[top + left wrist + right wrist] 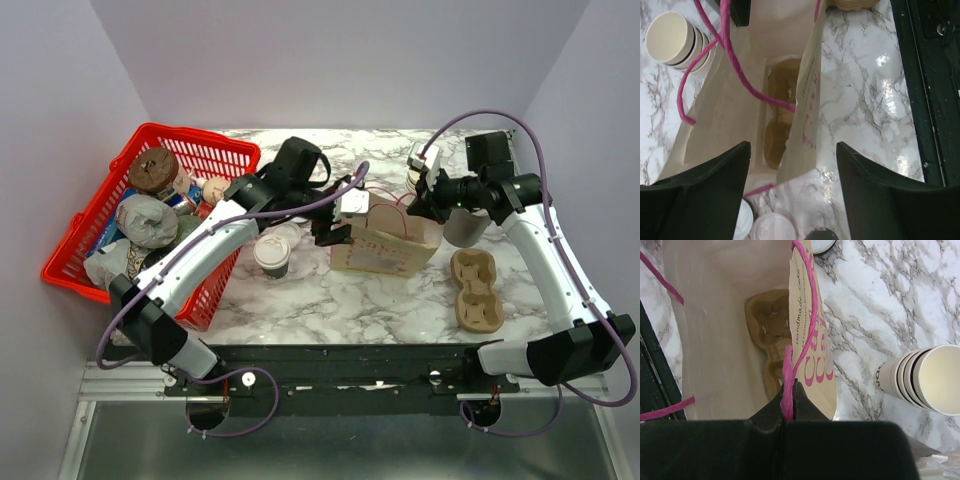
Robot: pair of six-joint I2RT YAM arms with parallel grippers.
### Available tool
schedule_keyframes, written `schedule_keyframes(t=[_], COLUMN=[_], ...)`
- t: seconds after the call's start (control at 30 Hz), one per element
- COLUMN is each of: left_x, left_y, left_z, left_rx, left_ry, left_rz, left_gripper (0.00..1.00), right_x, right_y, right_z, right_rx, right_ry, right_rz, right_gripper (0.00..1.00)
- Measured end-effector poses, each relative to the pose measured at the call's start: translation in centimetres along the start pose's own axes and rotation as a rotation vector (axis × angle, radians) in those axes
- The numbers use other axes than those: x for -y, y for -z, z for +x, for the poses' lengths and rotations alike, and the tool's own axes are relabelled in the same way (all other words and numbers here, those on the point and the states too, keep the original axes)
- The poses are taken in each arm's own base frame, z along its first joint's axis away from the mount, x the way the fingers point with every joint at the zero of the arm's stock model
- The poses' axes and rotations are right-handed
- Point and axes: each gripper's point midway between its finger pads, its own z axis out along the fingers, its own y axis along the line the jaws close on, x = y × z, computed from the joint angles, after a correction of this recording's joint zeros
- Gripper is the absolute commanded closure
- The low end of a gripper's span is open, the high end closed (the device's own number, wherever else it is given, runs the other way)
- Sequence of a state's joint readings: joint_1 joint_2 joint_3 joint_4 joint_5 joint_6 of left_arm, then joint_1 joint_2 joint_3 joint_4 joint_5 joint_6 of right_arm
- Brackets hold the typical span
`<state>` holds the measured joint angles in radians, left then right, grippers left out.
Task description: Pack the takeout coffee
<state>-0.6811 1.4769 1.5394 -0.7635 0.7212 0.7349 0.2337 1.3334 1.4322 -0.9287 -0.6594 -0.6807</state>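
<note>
The right gripper clamps the pink twisted-cord handle of the kraft-paper bag; the left gripper stands spread, apparently empty.

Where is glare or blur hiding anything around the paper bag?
Top external: overexposed strip washes out the marble table at its far edge; the paper bag's print is blurred. Left wrist: small glare spots on the marble beside the bag; left tool dark and soft. Right wrist: right tool almost black, bag print readable.
</note>
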Motion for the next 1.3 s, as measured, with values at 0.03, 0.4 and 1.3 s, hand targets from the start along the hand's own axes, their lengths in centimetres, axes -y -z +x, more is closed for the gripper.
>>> schedule_keyframes(t=[0.03,0.4,1.3], left_x=[-0.2,-1.8,-2.5], left_y=[-0.6,-2.1,5.7], left_z=[-0.1,-3.6,-16.6], left_rx=[0.003,0.055,0.309], left_ry=[0.000,-0.025,-0.139], left_rz=[0.010,0.070,-0.035], left_gripper=[0.44,1.00,1.00], right_x=[0.1,0.7,1.5], right_y=[0.0,0.5,9.1], right_z=[-0.1,-1.8,-13.4], right_rx=[0.004,0.031,0.211], right_ry=[0.000,-0.033,0.027], right_rz=[0.003,0.025,0.165], right_gripper=[0.99,0.99,0.99])
